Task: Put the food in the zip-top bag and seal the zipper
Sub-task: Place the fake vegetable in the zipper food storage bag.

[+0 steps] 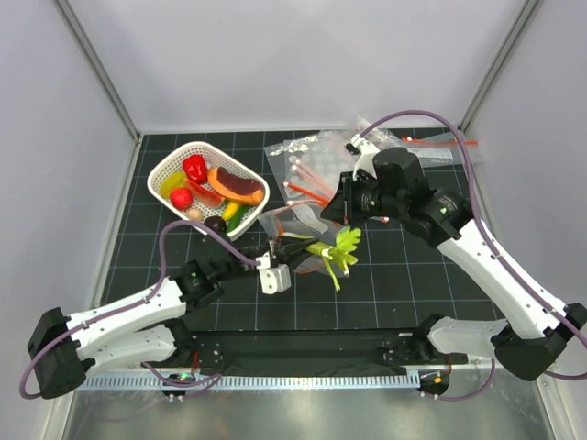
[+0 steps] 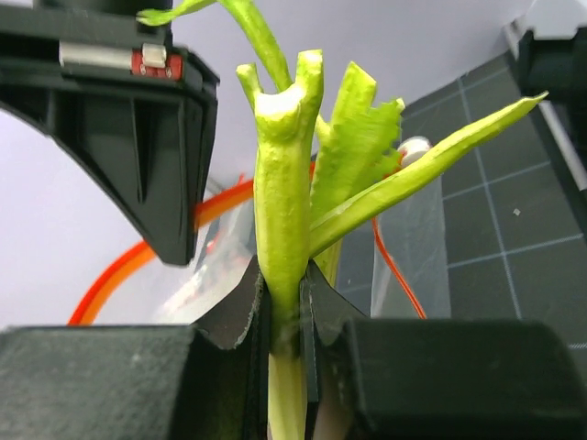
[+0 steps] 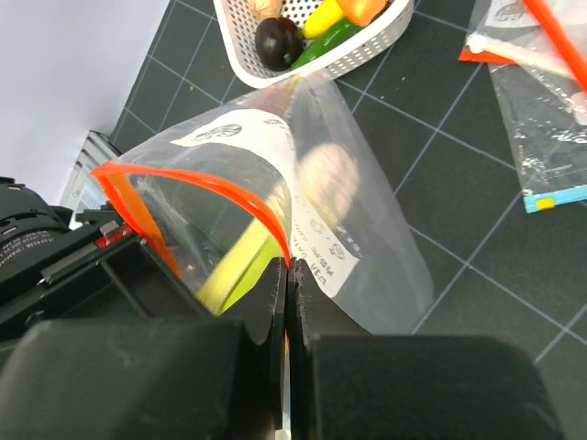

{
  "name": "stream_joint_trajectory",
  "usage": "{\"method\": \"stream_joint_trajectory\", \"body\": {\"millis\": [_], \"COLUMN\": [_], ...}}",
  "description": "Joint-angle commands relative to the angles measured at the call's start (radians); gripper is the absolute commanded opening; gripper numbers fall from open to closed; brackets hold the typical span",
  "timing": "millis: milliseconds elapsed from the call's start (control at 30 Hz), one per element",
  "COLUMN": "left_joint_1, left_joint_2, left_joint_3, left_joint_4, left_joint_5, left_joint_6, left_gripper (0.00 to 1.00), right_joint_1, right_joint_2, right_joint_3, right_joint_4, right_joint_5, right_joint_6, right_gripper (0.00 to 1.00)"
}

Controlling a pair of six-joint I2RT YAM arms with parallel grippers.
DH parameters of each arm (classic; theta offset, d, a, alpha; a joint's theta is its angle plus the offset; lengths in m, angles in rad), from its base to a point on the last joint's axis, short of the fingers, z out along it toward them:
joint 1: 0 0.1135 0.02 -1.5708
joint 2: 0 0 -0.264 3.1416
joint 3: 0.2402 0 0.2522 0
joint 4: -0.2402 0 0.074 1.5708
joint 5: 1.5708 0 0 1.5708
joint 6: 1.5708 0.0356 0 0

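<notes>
The left gripper (image 2: 284,316) had its fingers clamped on the lower stem of the green-and-white leafy stalk (image 2: 282,183), which stood up between them with its leaves fanning out above. Seen from above, the stalk was held above the dark gridded table (image 1: 440,284) near the middle, just in front of the zip-top bag (image 1: 286,223), leafy end toward the right arm. The right gripper (image 3: 286,275) had its fingers pressed together on the bag's mouth edge, pinching the plastic right at the orange-red zipper (image 3: 183,179). The mouth stood open in a loop facing the left gripper, and the stalk showed as a yellow-green streak through the clear plastic; whether its tip was past the mouth could not be told. The remaining toy foods (image 1: 206,188) sat in the white slotted basket (image 1: 163,170) just behind and left of the bag. Other clear bags (image 1: 312,158) lay flat at the back of the table
</notes>
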Motion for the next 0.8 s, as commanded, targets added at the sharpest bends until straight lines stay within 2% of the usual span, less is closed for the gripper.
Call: {"method": "stream_joint_trajectory", "body": {"millis": [0, 167, 233, 367, 533, 767], "left_joint_1": [-0.015, -0.065, -0.072, -0.075, -0.090, -0.093], "left_joint_2": [-0.031, -0.025, -0.019, -0.026, -0.061, -0.034], "left_joint_3": [0.030, 0.072, 0.076, 0.071, 0.063, 0.062], "left_joint_4": [-0.056, -0.194, -0.201, -0.196, -0.199, -0.208], "left_joint_5": [-0.099, -0.191, -0.209, -0.186, -0.168, -0.160], "left_joint_6": [0.110, 0.217, 0.226, 0.234, 0.250, 0.268], "left_gripper": [0.00, 0.00, 0.00, 0.00, 0.00, 0.00], "right_joint_1": [0.001, 0.001, 0.003, 0.021, 0.110, 0.131], "right_joint_2": [-0.036, -0.007, -0.001, 0.002, 0.018, -0.014], "right_joint_3": [0.015, 0.027, 0.042, 0.054, 0.027, 0.025], "right_joint_4": [0.000, -0.063, -0.089, -0.156, -0.206, -0.192], "right_joint_5": [0.036, 0.050, 0.054, 0.108, 0.192, 0.165], "right_joint_6": [-0.050, -0.077, -0.094, -0.116, -0.137, -0.137], "right_gripper": [0.01, 0.01, 0.01, 0.01, 0.01, 0.01]}}
